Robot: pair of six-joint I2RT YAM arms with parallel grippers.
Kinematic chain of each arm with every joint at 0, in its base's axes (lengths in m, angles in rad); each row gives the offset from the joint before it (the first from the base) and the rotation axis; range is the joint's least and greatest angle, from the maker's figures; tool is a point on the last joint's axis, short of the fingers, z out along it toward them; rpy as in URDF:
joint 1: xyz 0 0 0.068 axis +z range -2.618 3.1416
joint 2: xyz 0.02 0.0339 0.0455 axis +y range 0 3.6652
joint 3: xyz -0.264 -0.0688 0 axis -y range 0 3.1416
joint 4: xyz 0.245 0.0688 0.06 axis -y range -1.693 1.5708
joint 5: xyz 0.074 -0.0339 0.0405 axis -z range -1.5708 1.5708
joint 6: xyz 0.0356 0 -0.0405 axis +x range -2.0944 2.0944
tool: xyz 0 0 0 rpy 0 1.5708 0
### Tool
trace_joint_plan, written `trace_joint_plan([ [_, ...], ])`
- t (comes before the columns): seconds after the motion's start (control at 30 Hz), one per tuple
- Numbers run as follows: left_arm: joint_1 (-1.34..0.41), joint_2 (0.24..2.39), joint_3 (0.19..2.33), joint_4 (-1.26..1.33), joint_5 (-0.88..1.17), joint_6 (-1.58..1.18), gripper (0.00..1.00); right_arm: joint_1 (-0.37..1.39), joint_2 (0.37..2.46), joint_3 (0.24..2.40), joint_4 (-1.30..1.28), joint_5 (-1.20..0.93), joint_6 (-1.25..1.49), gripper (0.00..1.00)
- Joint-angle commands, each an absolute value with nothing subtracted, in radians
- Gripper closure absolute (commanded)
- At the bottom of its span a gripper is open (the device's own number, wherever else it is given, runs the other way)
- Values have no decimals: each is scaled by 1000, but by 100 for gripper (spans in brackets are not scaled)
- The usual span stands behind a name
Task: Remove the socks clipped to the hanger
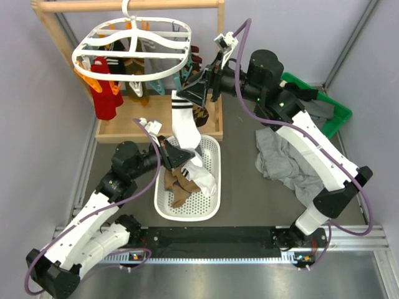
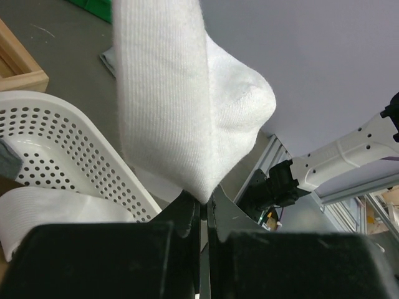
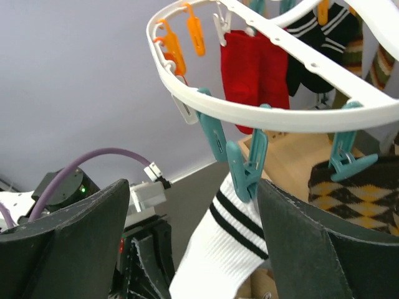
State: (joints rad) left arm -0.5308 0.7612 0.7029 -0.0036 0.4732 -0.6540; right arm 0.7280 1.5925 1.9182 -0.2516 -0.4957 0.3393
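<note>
– Striped sock: where?
– Cuff in a teal clip on the hanger, toe over the basket.
– Claws?
– The left wrist view shows the left claw clamped on its toe. The right wrist view shows the right claw apart, astride that clip.
– In the basket?
– Brown sock, white sock.

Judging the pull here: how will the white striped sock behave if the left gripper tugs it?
The white striped sock is probably floppy: it folds over above the shut left gripper. It seems light, hanging from one teal clip. Its ribbed knit would likely stretch before the clip lets go.
</note>
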Motion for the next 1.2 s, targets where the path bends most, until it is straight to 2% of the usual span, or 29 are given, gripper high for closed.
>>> trace_joint_plan([
  [0.0,-529,744,729,31,523,-672,100,721,1634,1985,-169,-571,356,18],
  [0.5,-528,758,726,77,568,-701,100,721,1707,2009,-66,-606,451,17],
  [0.67,-529,762,721,81,563,-701,100,721,1721,2013,-55,-606,475,23],
  [1.17,-529,764,721,81,566,-703,100,719,1750,2039,-69,-603,492,30],
])
